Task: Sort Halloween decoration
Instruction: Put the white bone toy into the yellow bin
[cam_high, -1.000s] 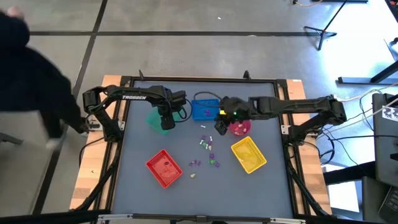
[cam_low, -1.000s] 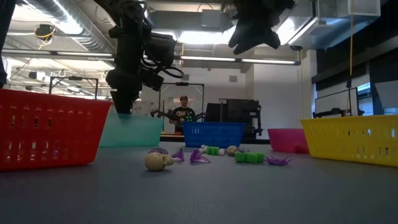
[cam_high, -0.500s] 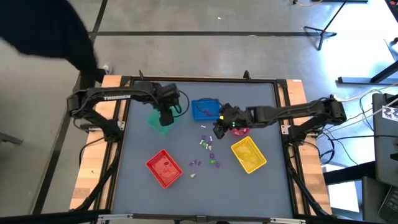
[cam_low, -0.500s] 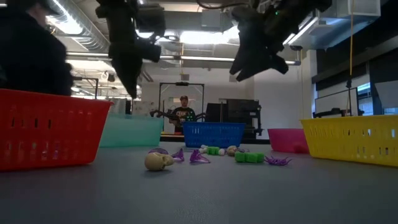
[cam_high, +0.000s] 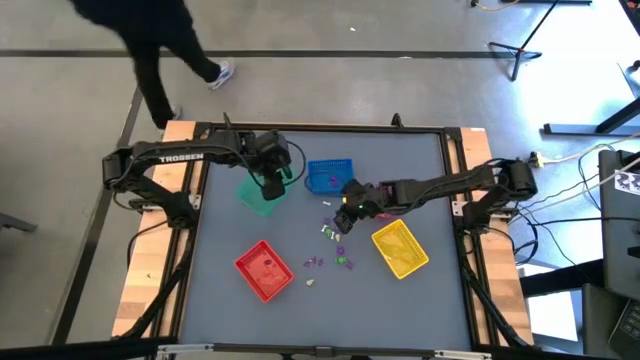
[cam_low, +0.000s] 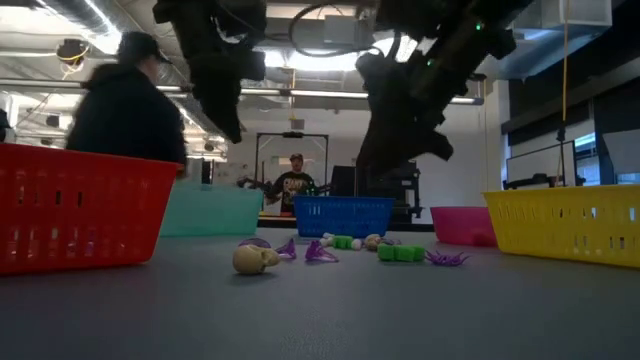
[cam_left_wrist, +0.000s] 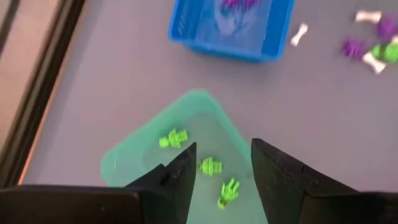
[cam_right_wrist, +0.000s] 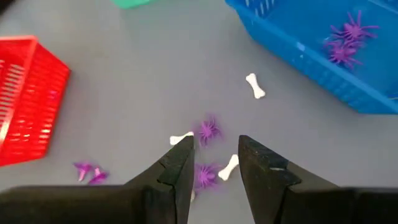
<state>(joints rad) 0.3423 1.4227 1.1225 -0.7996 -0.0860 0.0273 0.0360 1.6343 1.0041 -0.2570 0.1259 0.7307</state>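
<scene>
The Halloween decoration trinkets (cam_high: 333, 240) lie loose on the grey table between the trays: purple spiders (cam_right_wrist: 208, 129), white bones (cam_right_wrist: 255, 86), a skull (cam_low: 255, 260) and green pieces (cam_low: 400, 253). My left gripper (cam_left_wrist: 221, 168) hangs open above the green tray (cam_high: 256, 196), which holds three green figures (cam_left_wrist: 210, 166). My right gripper (cam_right_wrist: 214, 158) is open, slanting down over the loose spiders and bones near the blue tray (cam_high: 330, 175). That tray holds purple spiders (cam_right_wrist: 348, 38). Neither gripper has anything between its fingers.
A red tray (cam_high: 264, 270) stands at the near left and a yellow tray (cam_high: 400, 248) at the near right. The pink bowl (cam_low: 462, 224) sits mostly under my right arm. A person (cam_low: 125, 110) walks past beyond the table's far left corner.
My left gripper has risen from the green tray and tipped its fingers less steeply. My right gripper has come down toward the loose trinkets, rolling a little. Both stay open. A person has walked along the table's far left side.
</scene>
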